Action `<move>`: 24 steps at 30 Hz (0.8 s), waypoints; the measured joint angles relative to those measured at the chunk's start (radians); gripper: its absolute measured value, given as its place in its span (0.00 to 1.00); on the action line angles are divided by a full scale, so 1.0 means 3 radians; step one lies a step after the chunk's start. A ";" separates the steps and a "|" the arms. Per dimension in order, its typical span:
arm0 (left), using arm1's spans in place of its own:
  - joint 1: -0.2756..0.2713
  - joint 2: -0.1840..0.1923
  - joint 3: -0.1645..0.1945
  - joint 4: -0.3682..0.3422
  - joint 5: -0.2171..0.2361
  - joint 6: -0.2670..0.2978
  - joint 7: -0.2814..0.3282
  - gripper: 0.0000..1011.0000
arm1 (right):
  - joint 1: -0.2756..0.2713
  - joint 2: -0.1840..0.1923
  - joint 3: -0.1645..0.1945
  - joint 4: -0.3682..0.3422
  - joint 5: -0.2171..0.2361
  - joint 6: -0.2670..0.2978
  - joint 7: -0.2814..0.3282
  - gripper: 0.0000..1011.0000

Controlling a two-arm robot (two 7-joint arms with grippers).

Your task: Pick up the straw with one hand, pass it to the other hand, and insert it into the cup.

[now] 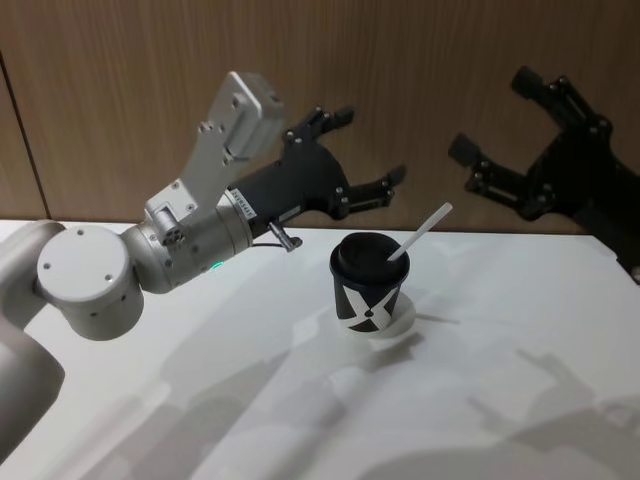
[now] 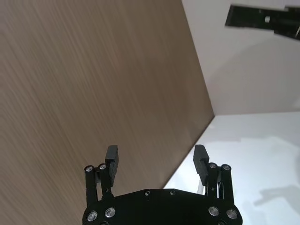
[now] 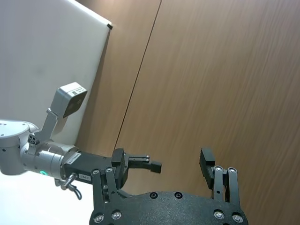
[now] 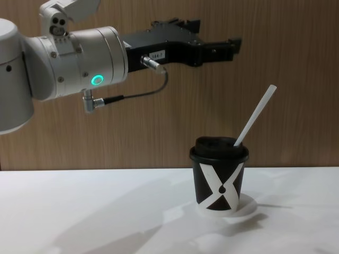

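Head view shows straw (image 1: pixel 420 232) leaning in cup (image 1: pixel 368 286); left tool (image 1: pixel 372 162) and right tool (image 1: pixel 500 138), both wide open and empty, should retreat high, clear of it.

I see a plain white surface (image 1: pixel 520 330) running back to a wood-grain wall (image 1: pixel 130 90). A small white saucer (image 1: pixel 400 324) lies on it, right of centre. The black cup (image 1: pixel 368 288) stands upright on that saucer, not on the surface itself.
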 joint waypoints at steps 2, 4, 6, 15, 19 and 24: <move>0.0020 -0.0007 -0.0020 -0.0008 -0.0003 -0.0032 0.0015 0.99 | -0.0010 0.0003 -0.0006 -0.0020 0.0022 0.0053 -0.0022 0.99; 0.0045 -0.0018 -0.0044 -0.0018 -0.0023 -0.0060 0.0028 0.99 | -0.0028 0.0010 -0.0015 -0.0051 0.0049 0.0117 -0.0051 0.99; 0.0075 -0.0029 -0.0072 -0.0027 -0.0065 -0.0082 0.0032 0.99 | -0.0039 0.0013 -0.0021 -0.0068 0.0067 0.0165 -0.0071 0.99; 0.0180 -0.0046 -0.0178 -0.0080 -0.0220 -0.0105 0.0026 0.99 | -0.0109 0.0010 -0.0035 -0.0184 0.0169 0.0432 -0.0275 0.99; 0.0224 -0.0043 -0.0214 -0.0113 -0.0265 -0.0107 0.0024 0.99 | -0.0140 -0.0014 -0.0032 -0.0236 0.0210 0.0549 -0.0411 0.99; 0.0271 -0.0037 -0.0254 -0.0150 -0.0306 -0.0108 0.0019 0.99 | -0.0184 -0.0067 -0.0019 -0.0314 0.0264 0.0708 -0.0620 0.99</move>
